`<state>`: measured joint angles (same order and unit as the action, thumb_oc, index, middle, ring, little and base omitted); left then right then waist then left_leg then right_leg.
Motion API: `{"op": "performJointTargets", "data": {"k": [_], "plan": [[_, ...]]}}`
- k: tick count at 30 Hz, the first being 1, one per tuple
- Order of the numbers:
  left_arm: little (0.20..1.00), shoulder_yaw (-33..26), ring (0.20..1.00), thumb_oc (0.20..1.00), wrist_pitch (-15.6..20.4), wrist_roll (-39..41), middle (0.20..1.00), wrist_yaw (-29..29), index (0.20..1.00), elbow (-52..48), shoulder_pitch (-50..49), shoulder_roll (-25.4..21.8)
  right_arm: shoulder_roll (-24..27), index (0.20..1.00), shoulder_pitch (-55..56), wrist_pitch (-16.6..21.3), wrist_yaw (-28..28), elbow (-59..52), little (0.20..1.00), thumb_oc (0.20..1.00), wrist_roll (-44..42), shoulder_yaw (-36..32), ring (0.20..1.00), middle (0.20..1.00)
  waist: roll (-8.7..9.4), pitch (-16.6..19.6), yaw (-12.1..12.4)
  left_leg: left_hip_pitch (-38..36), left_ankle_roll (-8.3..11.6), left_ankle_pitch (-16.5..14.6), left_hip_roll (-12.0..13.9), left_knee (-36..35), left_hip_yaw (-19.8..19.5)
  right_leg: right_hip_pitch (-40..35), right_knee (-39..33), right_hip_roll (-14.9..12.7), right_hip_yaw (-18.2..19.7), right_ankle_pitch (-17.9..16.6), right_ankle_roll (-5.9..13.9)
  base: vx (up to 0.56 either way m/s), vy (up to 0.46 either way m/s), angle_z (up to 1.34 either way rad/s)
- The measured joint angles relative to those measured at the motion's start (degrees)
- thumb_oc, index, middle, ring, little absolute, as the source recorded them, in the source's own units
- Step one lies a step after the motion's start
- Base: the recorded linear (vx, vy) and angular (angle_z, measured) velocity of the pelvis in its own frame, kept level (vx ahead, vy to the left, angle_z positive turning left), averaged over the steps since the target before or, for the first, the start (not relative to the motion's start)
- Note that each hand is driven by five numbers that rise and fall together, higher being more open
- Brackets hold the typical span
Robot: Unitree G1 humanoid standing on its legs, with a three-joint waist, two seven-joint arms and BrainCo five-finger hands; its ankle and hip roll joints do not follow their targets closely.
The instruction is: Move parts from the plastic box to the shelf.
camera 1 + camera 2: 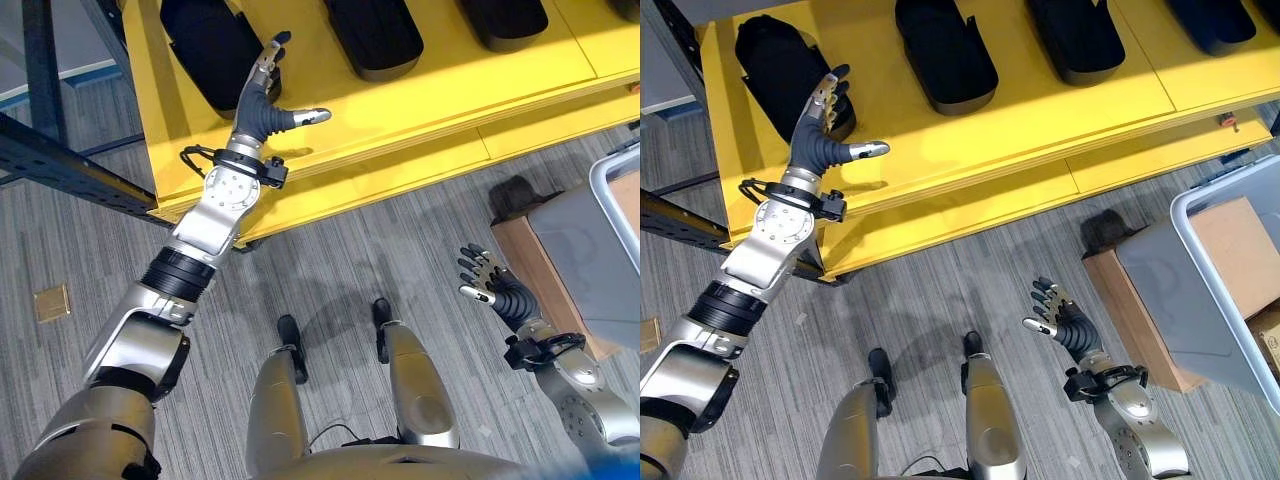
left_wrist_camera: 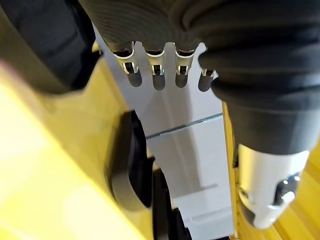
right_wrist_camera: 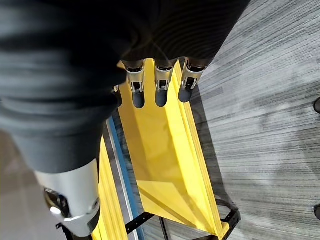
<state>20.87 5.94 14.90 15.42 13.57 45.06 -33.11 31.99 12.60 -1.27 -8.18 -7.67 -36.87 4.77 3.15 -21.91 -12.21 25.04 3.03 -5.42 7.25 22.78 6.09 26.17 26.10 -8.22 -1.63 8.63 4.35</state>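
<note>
Black part (image 1: pixel 780 65) is below left hand's (image 1: pixel 823 135) straight fingers (image 1: pixel 830 92).

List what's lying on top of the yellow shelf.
On the yellow shelf, black parts lie in a row; none is fully visible. The left hand, fingers straight, partly covers the leftmost part. The frame edge cuts off the farther parts.

Grey striped carpet floor (image 1: pixel 330 270), dark steel rack post (image 1: pixel 45 60)
</note>
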Motion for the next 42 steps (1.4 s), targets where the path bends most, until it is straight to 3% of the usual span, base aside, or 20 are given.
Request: {"op": "performJointTargets", "data": {"k": [18,29,42], "plan": [[1.000,0.98,1.000,1.000,-0.01,0.07,1.000,3.75,1.000,3.70,3.76,2.83,0.00,1.000,-1.29,0.12,1.91,0.02,1.000,1.000,-0.04,0.40,1.000,1.000,-0.04,0.03,-0.77,0.15,0.14,0.00,0.13,-0.71,1.36,1.38,0.17,0.17,1.14,0.09,-0.04,0.03,-0.006,-0.02],[1.000,3.91,1.000,1.000,-1.52,-1.16,1.000,3.71,1.000,14.63,8.13,3.31,0.00,1.000,-0.99,0.47,2.26,0.07,1.000,1.000,-0.08,0.51,1.000,1.000,-0.09,0.14,-1.25,1.93,0.18,-0.19,0.12,0.23,1.36,3.28,1.28,0.17,1.37,0.27,-0.14,0.00,0.000,0.00],[1.000,3.89,1.000,1.000,-1.94,-2.24,1.000,3.76,1.000,17.48,8.18,3.52,0.01,1.000,-0.66,0.50,2.26,0.09,1.000,1.000,-0.72,0.71,1.000,1.000,0.00,0.19,-1.98,2.22,0.19,-0.19,0.17,0.44,1.53,3.83,1.61,0.24,1.61,0.28,-0.13,0.00,0.000,0.00]]}}
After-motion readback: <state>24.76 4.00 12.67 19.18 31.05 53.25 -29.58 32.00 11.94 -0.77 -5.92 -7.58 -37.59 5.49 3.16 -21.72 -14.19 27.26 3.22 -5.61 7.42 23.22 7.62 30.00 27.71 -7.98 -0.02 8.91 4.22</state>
